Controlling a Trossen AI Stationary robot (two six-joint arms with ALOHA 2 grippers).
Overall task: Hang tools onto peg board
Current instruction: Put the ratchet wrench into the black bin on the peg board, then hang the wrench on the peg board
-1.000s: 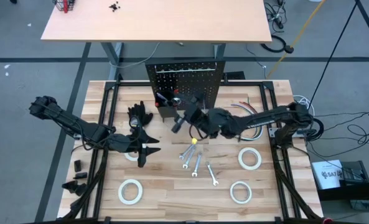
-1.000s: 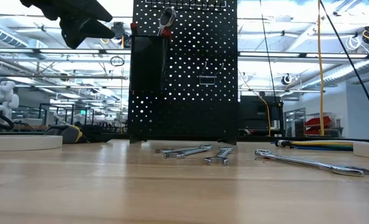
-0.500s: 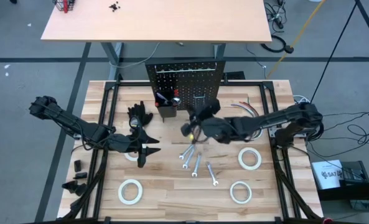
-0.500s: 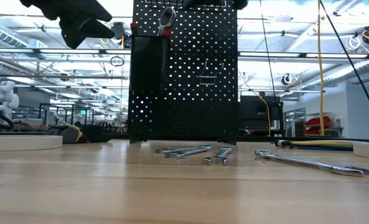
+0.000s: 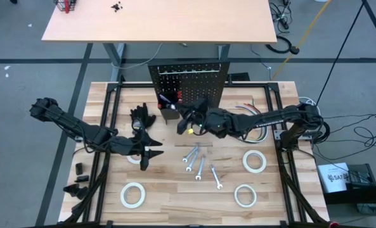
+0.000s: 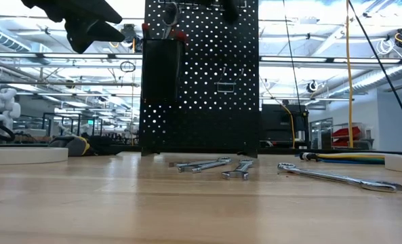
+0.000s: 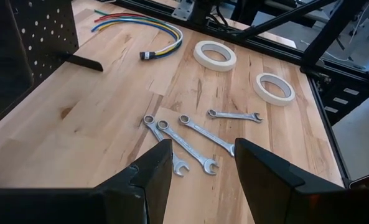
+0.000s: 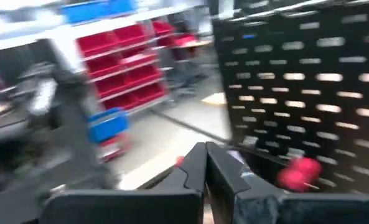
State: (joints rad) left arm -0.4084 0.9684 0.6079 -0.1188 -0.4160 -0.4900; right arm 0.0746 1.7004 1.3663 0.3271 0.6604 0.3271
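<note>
The right gripper point(image 5: 189, 121) has just snapped shut, apparently empty, beside the bin on the peg board point(image 5: 189, 83). The left gripper point(image 5: 148, 151) waits open. Four wrenches point(image 5: 200, 166) remain on the table.

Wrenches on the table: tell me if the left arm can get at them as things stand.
Probably yes. The left gripper is open and looks straight at the four wrenches, lying flat with nothing between them.
</note>
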